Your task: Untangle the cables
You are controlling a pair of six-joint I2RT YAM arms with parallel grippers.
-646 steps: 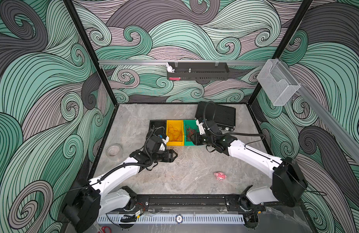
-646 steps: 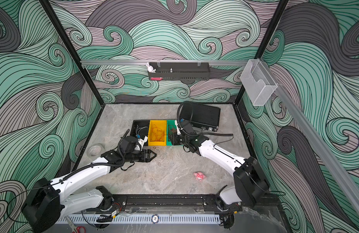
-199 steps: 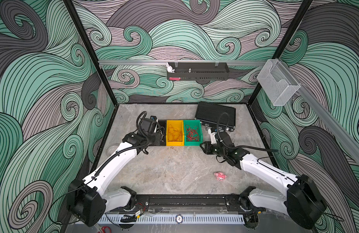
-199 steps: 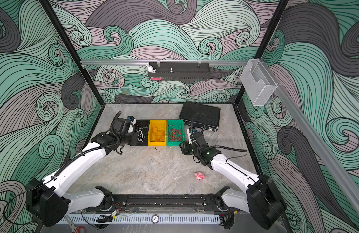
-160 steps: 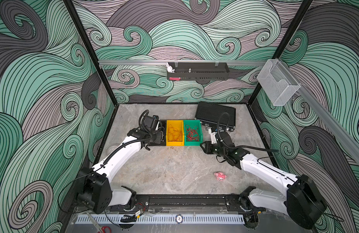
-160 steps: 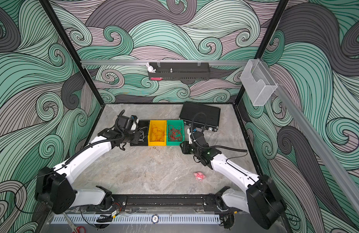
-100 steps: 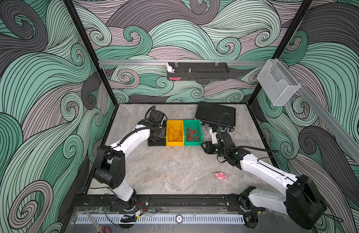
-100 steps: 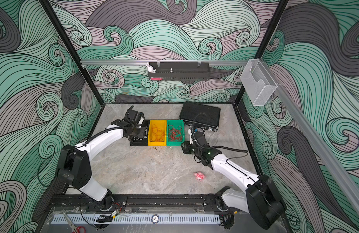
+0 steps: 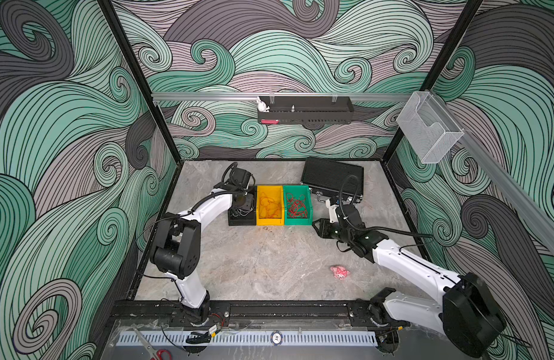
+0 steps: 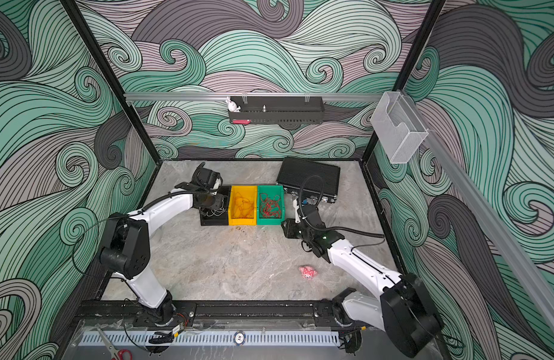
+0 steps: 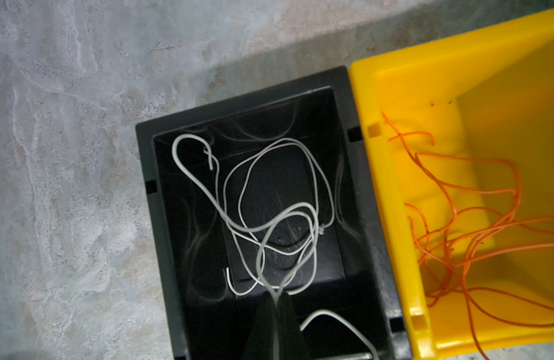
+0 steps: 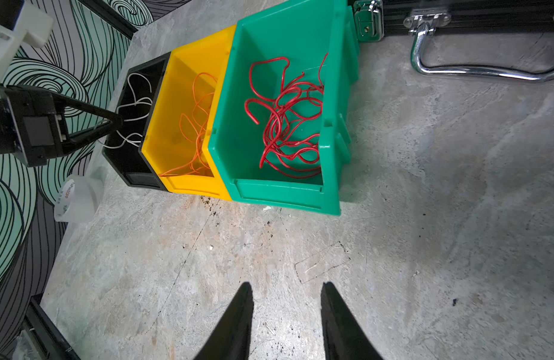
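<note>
Three bins stand in a row at the back of the table. White cables [image 11: 175,152] lie looped in the black bin [image 9: 241,221]. Orange cables [image 9: 269,208] fill the yellow bin [image 9: 269,189], and red cables [image 9: 297,207] the green bin [image 9: 297,222]. My left gripper [image 11: 277,294] hangs over the black bin, shut on a white cable that rises from the pile to its tips. My right gripper [image 12: 286,285] hovers low over bare table in front of the green bin's right corner, open with nothing between its fingers.
A black case [image 9: 331,174] with a chrome handle lies behind the green bin. A pink plush toy [image 9: 339,271] sits on the table at front right. A tape roll [image 12: 79,199] stands left of the black bin. Scissors [image 9: 159,353] lie past the front rail.
My left arm swung from the middle of the table back over the black bin, jaws open earlier and shut now. My right gripper drew back from the green bin.
</note>
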